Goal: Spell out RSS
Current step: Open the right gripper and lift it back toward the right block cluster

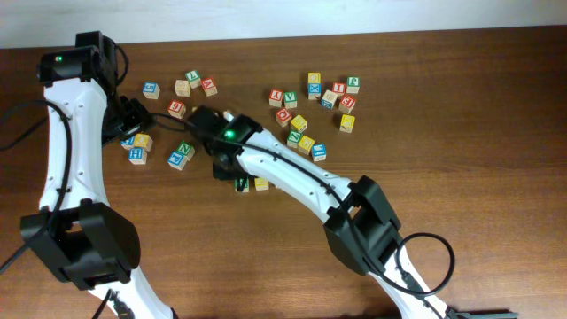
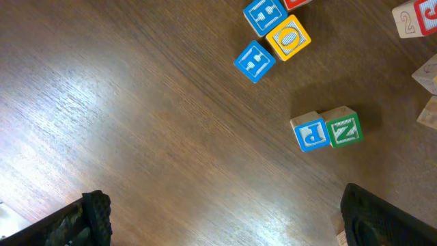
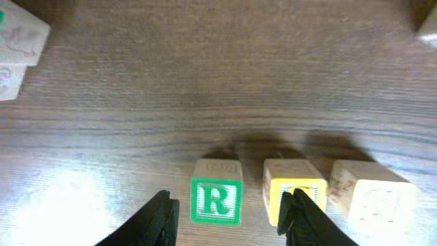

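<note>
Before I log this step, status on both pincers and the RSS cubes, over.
Left pincer open, empty. Right pincer open, above R cube, not gripping. Yellow cube and third cube lined up beside it. Nothing blocking.

Surface: dark brown wood-grain table (image 1: 461,177).
Row near the middle: green-and-white R cube (image 3: 216,201), yellow cube (image 3: 295,198) and pale wooden cube (image 3: 372,199), side by side with narrow gaps.
Left-side pair: blue P cube (image 2: 312,132) touching green N cube (image 2: 343,128).
Near that pair: yellow O cube (image 2: 288,37) wedged between two blue cubes (image 2: 255,60).
Far side: loose scatter of lettered cubes (image 1: 314,85) with red, yellow, green and blue faces.
</note>
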Action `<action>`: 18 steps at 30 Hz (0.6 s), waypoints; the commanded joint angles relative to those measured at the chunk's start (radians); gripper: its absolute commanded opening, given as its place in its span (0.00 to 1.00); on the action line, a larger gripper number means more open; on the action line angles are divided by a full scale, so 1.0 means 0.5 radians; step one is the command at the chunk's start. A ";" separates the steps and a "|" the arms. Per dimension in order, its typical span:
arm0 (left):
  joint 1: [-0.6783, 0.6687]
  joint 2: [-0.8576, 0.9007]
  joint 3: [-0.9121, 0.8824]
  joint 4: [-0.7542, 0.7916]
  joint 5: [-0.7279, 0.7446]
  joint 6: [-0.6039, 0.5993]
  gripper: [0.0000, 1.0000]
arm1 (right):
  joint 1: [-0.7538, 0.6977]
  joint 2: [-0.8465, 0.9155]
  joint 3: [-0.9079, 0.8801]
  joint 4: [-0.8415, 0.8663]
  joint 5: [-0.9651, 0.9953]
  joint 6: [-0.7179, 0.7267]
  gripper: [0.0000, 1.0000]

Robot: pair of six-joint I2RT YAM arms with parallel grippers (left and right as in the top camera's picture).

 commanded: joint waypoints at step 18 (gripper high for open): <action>0.005 -0.027 0.011 -0.001 -0.010 -0.034 0.99 | -0.893 0.018 0.584 -1.122 -0.021 -0.674 0.04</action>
